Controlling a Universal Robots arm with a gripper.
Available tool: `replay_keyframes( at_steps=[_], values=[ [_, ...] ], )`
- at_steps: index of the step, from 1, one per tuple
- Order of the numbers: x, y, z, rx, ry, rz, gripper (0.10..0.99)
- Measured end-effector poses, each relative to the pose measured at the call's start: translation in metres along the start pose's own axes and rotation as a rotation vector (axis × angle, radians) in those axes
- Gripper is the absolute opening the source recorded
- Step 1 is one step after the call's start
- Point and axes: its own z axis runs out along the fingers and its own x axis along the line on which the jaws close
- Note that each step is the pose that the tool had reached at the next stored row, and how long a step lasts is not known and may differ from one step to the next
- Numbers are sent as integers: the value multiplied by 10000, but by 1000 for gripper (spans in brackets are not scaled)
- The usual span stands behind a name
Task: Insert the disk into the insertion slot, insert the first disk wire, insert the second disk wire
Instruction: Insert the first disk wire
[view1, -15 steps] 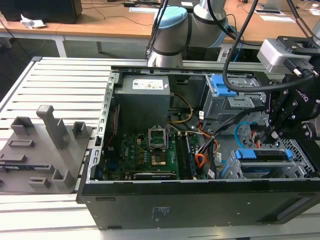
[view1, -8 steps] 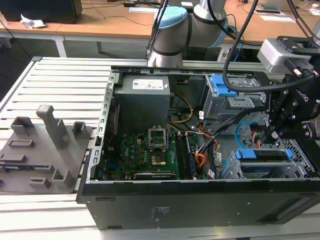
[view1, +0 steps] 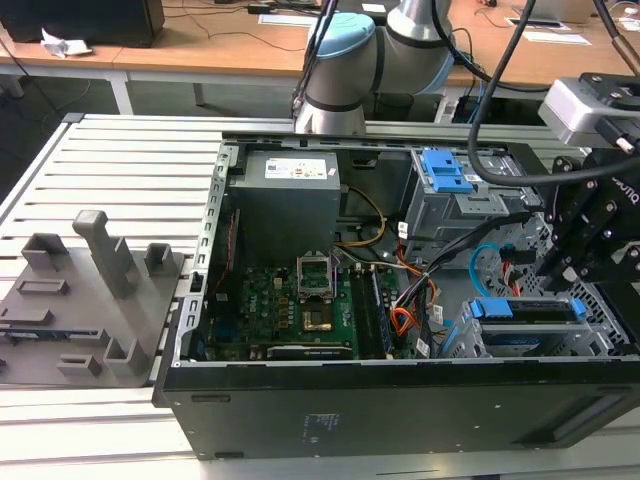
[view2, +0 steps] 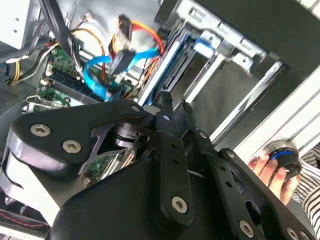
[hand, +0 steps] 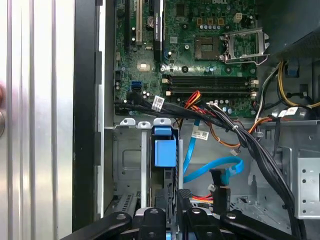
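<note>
Bright, even room light, some glare.
Table slats (hand: 40, 100) wash out pale in my first wrist view; case (view1: 215, 250) interior lies shadowed.

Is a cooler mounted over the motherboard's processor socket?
No, in the first wrist view the processor socket lies bare, with its metal retention frame swung open beside it.

— Where does the exterior view sit?
— High off the slatted table's (view1: 110, 170) edge, looking down into the open computer case (view1: 400, 410), its right end out of frame.
— And both wrist views?
— Close, inside that case (riding the arm); both share the motherboard (hand: 140, 65) (view2: 55, 82) and light blue cable (hand: 220, 165) (view2: 92, 80).
</note>
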Motion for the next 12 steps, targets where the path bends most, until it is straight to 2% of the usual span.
replay_keyframes(
  at_steps=[3, 5, 7, 8, 10, 12],
  values=[
    [-9, -83, -4, -2, 1, 0, 239],
    [-29, -85, -4, -3, 1, 2, 239],
    [-86, -85, -4, -2, 0, 0, 239],
    [-208, -83, -4, -2, 4, 1, 239],
    [-330, -75, -4, -2, 4, 9, 239],
    [-366, -30, 5, -3, 1, 79, 239]
  ],
)
